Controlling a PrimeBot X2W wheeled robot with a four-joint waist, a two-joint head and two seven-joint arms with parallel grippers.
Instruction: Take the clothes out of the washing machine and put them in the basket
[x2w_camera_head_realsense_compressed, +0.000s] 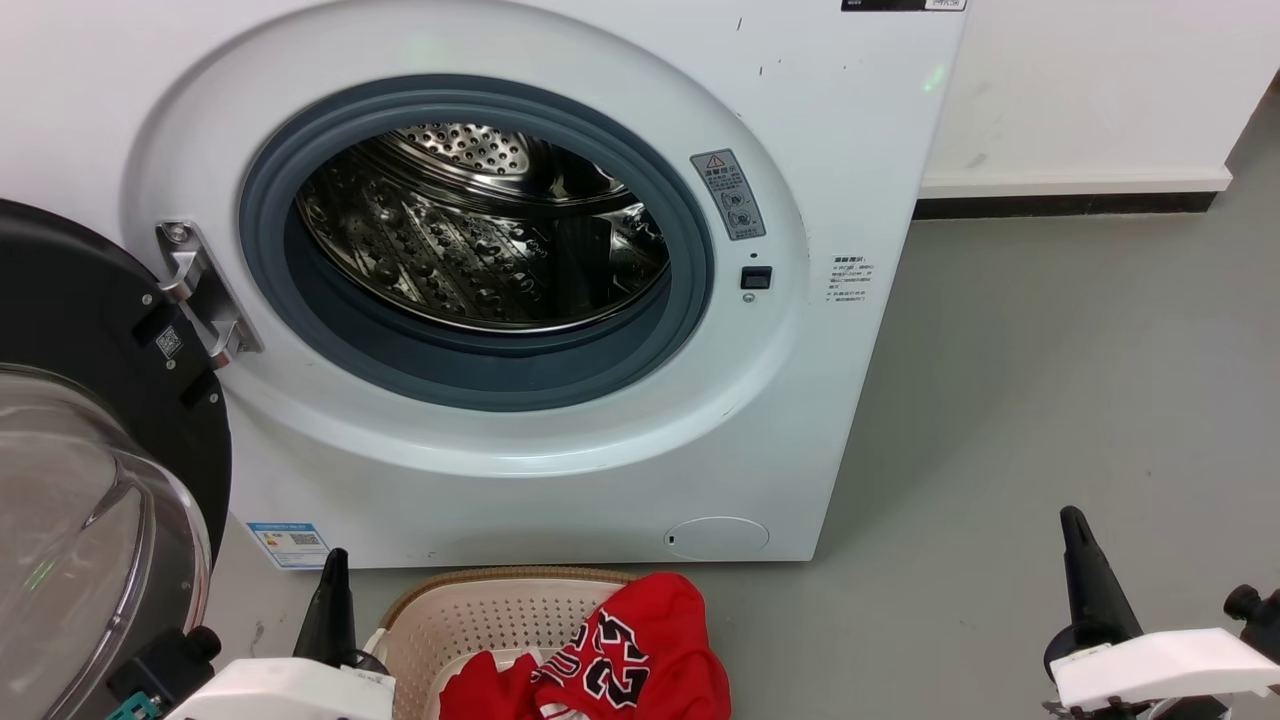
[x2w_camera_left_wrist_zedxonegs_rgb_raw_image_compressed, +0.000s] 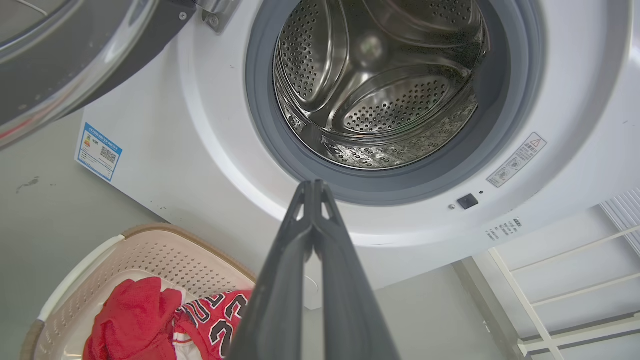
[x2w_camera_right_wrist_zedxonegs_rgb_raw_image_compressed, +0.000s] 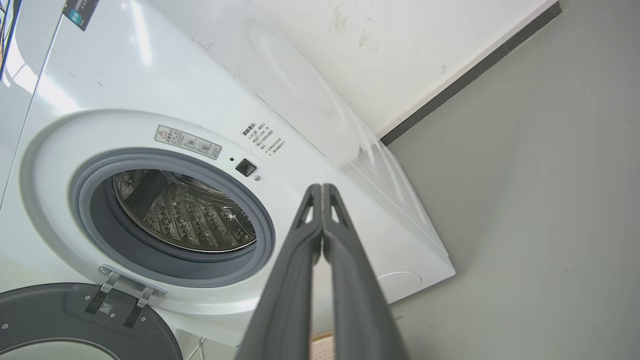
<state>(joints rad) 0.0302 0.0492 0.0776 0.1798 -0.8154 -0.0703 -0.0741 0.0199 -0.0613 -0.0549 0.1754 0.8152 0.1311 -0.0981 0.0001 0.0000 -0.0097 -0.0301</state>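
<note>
Smooth grey floor (x2w_camera_head_realsense_compressed: 1050, 380); white wall (x2w_camera_head_realsense_compressed: 1100, 80) behind it, a white skirting ledge (x2w_camera_head_realsense_compressed: 1070, 183) above a black strip (x2w_camera_head_realsense_compressed: 1060, 205); white barred frame (x2w_camera_left_wrist_zedxonegs_rgb_raw_image_compressed: 520, 298) at left wrist view's lower right.

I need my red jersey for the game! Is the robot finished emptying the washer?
Looks finished. Done: the drum looks empty, and the red clothes lie in the basket. In hand: nothing; the left gripper and right gripper are shut and empty. Left: nothing that I can see.
</note>
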